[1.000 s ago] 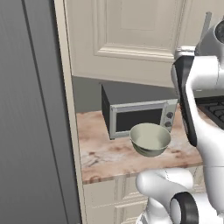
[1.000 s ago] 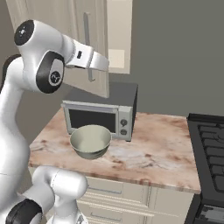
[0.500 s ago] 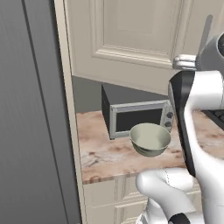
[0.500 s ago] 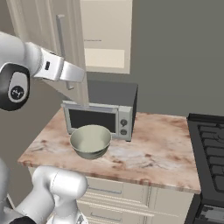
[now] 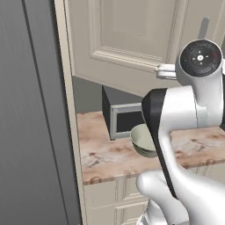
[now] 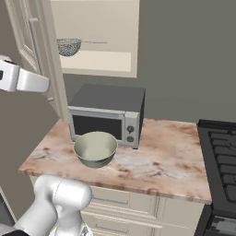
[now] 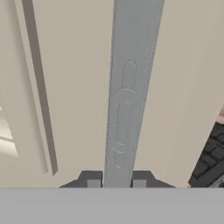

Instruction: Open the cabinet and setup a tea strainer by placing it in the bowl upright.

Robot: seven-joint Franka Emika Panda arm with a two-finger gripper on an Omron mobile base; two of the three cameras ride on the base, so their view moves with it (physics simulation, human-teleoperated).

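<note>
your gripper (image 7: pixel 116 183) is closed on the silver handle (image 7: pixel 124 109) of the cabinet door (image 6: pixel 34 50), its tips either side of the bar, which runs straight away from the hand. the door is swung open, so the cabinet (image 6: pixel 94 37) shows its shelf. take the microwave (image 6: pixel 107 115) as your landmark: the tea strainer (image 6: pixel 69 46) sits on the shelf above its left end, thin handle pointing right along the shelf. the bowl (image 6: pixel 95 149) stands on the counter just in front of the microwave. from your gripper at the door, the strainer lies to the right and further in.
</note>
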